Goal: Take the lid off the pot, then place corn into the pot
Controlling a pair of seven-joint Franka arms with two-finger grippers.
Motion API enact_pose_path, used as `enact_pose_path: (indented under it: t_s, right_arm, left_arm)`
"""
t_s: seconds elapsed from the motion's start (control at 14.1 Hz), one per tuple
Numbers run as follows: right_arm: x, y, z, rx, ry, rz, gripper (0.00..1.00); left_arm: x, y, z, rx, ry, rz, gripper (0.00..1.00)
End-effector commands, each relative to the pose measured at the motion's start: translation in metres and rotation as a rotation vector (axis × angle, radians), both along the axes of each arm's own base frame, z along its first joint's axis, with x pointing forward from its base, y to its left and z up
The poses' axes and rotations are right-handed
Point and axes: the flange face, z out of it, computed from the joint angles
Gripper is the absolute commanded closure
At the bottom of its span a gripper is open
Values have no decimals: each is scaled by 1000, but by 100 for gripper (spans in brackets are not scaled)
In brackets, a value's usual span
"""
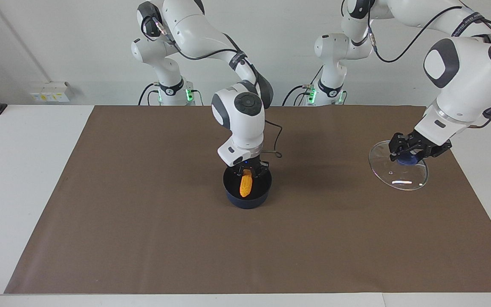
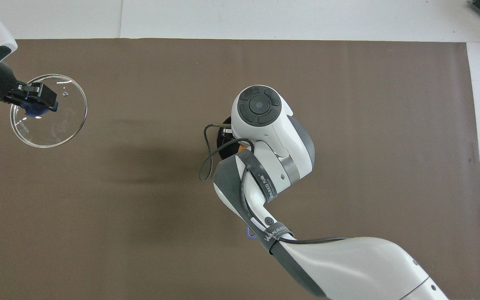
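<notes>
Brown matting (image 1: 143,238) covers most of the white bench (image 1: 19,170), and a pale wall stands at the robots' end of it. Near the middle of the mat sits the pot (image 1: 247,199), dark blue with a black inside; in the overhead view the arm hides nearly all of it, with only the tip of its blue handle (image 2: 248,234) showing at the side nearer the robots. The right end effector (image 1: 249,172) hangs just over the pot's mouth, closed on the top end of the corn (image 1: 245,186) — the cob points downward with its lower end inside the pot, though whether it touches the bottom cannot be told. The left end effector (image 1: 411,154) is over the mat toward the left arm's end of the bench, closed on the blue knob (image 1: 408,159) of the lid (image 1: 399,177). The glass disc hangs roughly level from that grip — its edge is well clear of the mat.
</notes>
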Motion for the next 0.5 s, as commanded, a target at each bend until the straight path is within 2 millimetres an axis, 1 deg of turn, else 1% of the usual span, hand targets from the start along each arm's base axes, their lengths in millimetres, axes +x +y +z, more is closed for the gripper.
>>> enact_pose_path:
  t_s: [0.0, 0.21, 0.28, 0.35, 0.42]
  right_arm:
    - [-11, -6, -3, 16, 34, -3, 100]
    - [-11, -6, -3, 39, 39, 12, 100]
    - [-11, -6, -3, 39, 39, 15, 100]
    - [-11, -5, -4, 42, 41, 20, 100]
    - [-11, -4, -9, 51, 46, 16, 96]
  left_arm:
    - [-13, 20, 3, -20, 4, 6, 100]
    - [-27, 38, -8, -22, -4, -12, 100]
    - [-33, 44, -15, -22, -19, -12, 100]
    - [-37, 45, -27, -22, -22, -14, 100]
    - [-40, 45, -36, -21, -24, -13, 100]
